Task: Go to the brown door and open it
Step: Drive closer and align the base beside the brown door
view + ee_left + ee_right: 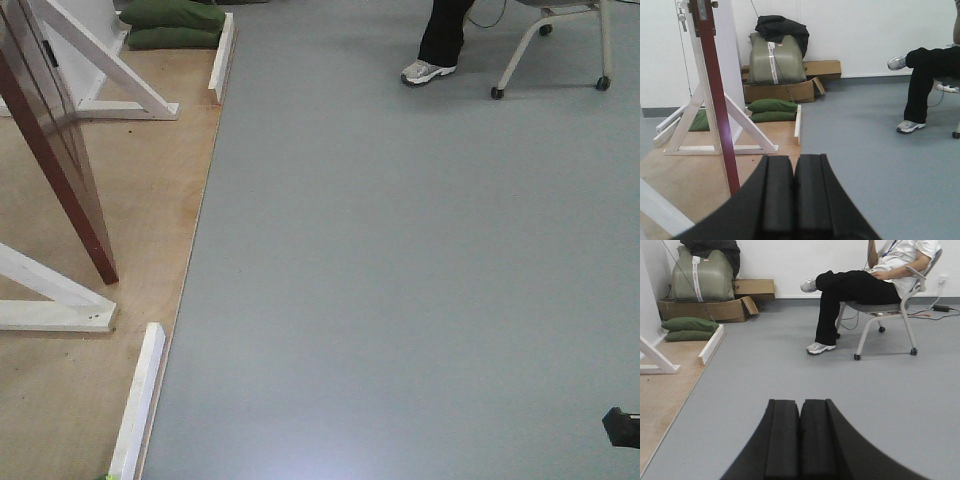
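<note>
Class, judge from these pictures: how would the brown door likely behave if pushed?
Likely stiff and heavy: the brown door looks like a thick, tall wooden slab. It would probably swing rather than tip, since the white support frame braces it with diagonal legs. Its glossy face may be slippery to push.

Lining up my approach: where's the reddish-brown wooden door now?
Far left of the front view, the reddish-brown wooden door stands on tan plywood between white wooden braces.

The brown door (62,170) stands upright on the plywood platform (150,200) to my front left. It is glossy reddish-brown and edge-on to me, with keys (682,20) hanging beside its metal latch plate (702,9).
</note>
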Robot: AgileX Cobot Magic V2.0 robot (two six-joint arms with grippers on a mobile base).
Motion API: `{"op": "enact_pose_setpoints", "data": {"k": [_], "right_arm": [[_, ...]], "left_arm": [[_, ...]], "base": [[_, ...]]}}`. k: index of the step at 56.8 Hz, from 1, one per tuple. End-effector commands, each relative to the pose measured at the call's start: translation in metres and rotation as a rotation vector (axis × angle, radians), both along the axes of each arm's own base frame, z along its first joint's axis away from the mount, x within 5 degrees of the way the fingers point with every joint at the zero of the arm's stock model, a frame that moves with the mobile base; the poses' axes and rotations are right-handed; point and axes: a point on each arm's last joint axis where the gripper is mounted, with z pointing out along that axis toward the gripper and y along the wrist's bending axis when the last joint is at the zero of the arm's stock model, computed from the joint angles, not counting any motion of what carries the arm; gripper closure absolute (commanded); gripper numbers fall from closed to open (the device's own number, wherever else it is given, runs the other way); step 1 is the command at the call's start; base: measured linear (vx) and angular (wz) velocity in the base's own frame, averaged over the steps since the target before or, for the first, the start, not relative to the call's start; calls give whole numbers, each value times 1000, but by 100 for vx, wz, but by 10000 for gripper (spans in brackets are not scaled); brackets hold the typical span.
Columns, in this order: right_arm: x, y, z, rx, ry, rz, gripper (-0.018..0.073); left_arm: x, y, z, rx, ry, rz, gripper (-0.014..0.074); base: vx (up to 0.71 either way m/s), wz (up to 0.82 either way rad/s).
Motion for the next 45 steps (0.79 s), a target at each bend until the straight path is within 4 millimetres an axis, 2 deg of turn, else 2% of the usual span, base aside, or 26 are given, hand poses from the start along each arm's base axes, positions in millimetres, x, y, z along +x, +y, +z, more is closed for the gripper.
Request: {"op": "enact_pose_setpoints", "data": {"k": [1,45], "right_arm": [[1,0,6,-11,-79,-3,559],[1,0,6,-11,-79,-3,559]], "left_arm": [[-2,0,16,-4,-106,3,603],[-2,0,16,-4,-106,3,603]], "base": [[39,8],[36,2]]}}
